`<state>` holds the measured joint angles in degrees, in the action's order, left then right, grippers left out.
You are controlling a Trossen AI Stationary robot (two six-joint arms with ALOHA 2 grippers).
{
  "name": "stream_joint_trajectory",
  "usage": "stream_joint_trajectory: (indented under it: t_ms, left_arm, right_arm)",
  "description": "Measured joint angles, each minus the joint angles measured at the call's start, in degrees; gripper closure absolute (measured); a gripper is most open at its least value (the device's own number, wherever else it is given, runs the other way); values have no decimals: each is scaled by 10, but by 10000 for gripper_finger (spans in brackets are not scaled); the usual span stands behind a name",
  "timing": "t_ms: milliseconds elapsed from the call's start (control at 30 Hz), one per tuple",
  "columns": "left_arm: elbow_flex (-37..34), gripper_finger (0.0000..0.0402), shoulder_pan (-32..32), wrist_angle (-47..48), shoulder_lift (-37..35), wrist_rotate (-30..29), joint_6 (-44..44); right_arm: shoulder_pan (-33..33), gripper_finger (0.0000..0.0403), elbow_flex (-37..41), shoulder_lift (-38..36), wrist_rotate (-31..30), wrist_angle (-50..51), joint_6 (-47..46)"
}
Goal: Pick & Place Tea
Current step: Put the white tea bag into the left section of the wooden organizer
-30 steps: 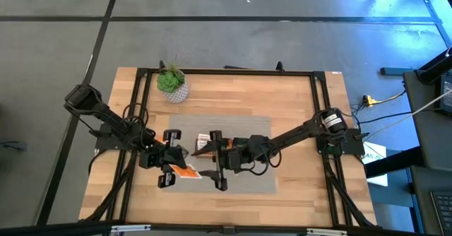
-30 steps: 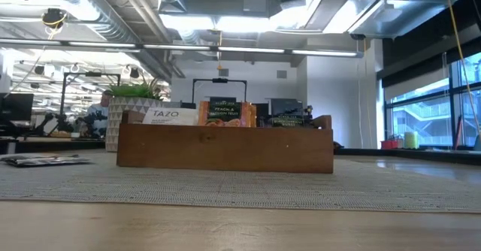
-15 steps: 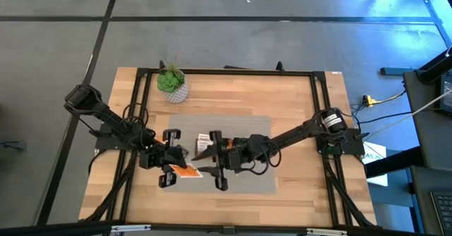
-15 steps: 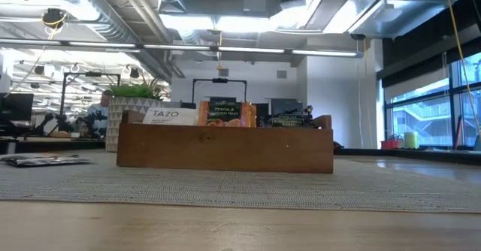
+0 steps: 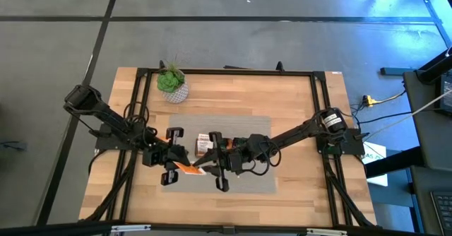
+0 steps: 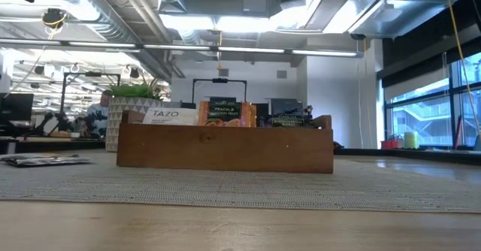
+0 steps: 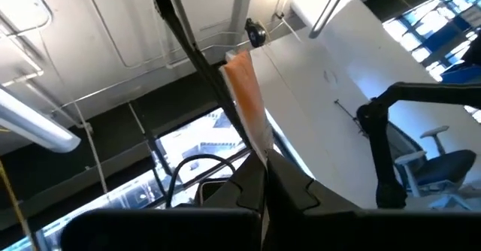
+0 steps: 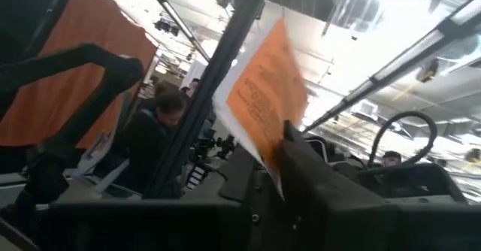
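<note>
An orange-and-white tea sachet [image 5: 186,168] hangs in the air over the grey mat [image 5: 254,183], between my two grippers. My left gripper [image 5: 176,167] is shut on it from the left, and my right gripper [image 5: 205,169] is closing on its other end from the right. In the left wrist view the sachet [image 7: 246,104] shows edge-on; in the right wrist view its orange face [image 8: 263,93] shows. The wooden tray [image 6: 225,149] stands on the mat with several sachets upright in it. Neither gripper shows in the low view. My left gripper pinches the sachet's lower edge [image 7: 259,149] between its two shut fingers, and the sachet sticks out past the fingertips, clear of the mat. My right gripper has the sachet's opposite corner [image 8: 274,157] between its two fingers, coming level from the table's right. The sachet stays lifted clear.
A small green plant in a white pot [image 5: 171,83] stands at the table's far left. A dark flat sachet [image 6: 45,159] lies on the mat left of the tray. Black frame rails [image 5: 321,123] run along the table's sides.
My left gripper has held the sachet nearly in place. My right gripper's fingers have closed in on the sachet's free end. The sachet stays in the air.
</note>
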<state>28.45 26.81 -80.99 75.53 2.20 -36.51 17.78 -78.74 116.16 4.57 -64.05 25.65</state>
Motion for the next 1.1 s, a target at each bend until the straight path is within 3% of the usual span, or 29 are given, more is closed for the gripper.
stream_joint_trajectory:
  t_ms: [167,467,633,767,900,1100]
  left_arm:
    - [0,398,0,3,0,19,10]
    - [0,396,0,3,0,19,0]
    - [0,366,0,2,0,5,20]
    - [0,324,11,-1,0,-74,28]
    - [0,288,45,2,-7,-192,28]
    - [0,267,118,50,-21,-311,12]
  right_arm:
    - [0,394,0,0,-20,0,1]
    - [0,397,0,0,-23,5,0]
    - [0,397,0,0,-36,11,0]
    - [-1,399,0,0,-48,12,0]
    - [1,398,0,-1,-87,23,2]
    - [2,398,0,-3,-98,64,3]
